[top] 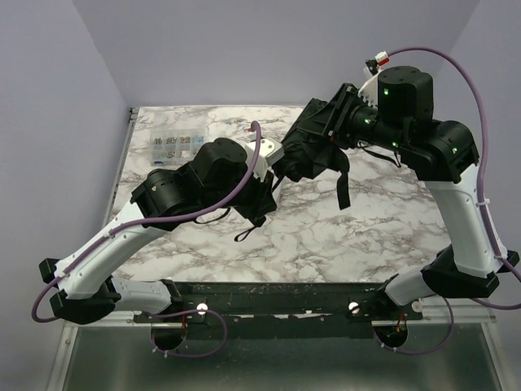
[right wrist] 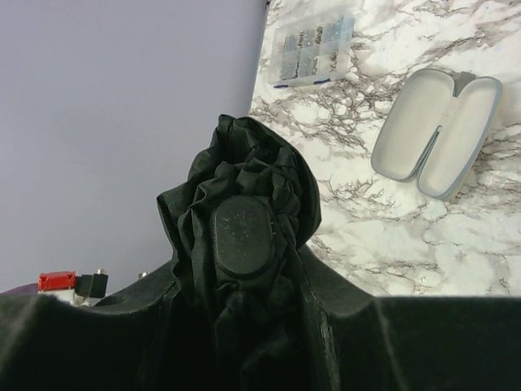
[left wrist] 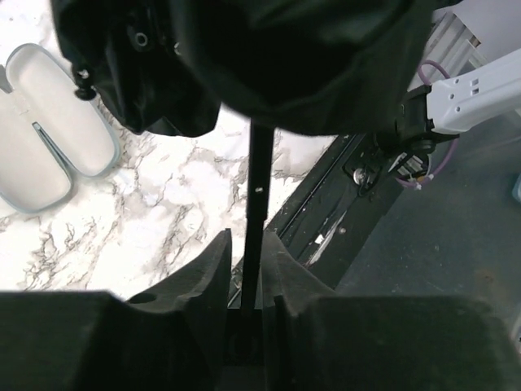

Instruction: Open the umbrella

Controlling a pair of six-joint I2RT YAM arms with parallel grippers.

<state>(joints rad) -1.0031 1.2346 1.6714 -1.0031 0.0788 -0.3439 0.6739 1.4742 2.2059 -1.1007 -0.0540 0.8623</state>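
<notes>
Marble table (top: 326,236), lilac walls (top: 244,49) | left gripper (left wrist: 251,244) pinches umbrella shaft (left wrist: 260,179) | right gripper (right wrist: 244,305) clamps canopy (right wrist: 252,163)

Black umbrella (right wrist: 244,163); white tabletop (top: 326,236), grey marble veining; pale grey-white case (right wrist: 411,122), two o'clock in right-wrist view; lavender walls (top: 244,49).

No legible text, label, brand, number or sign in any view.
- Oval end cap (right wrist: 241,236) of the umbrella (right wrist: 244,175): faint moulded texture only, no characters made out.
- Clear compartment box (right wrist: 313,49) on the bench (right wrist: 391,236): too small to read any marking.
- Open pale case (right wrist: 435,130): plain.
</notes>
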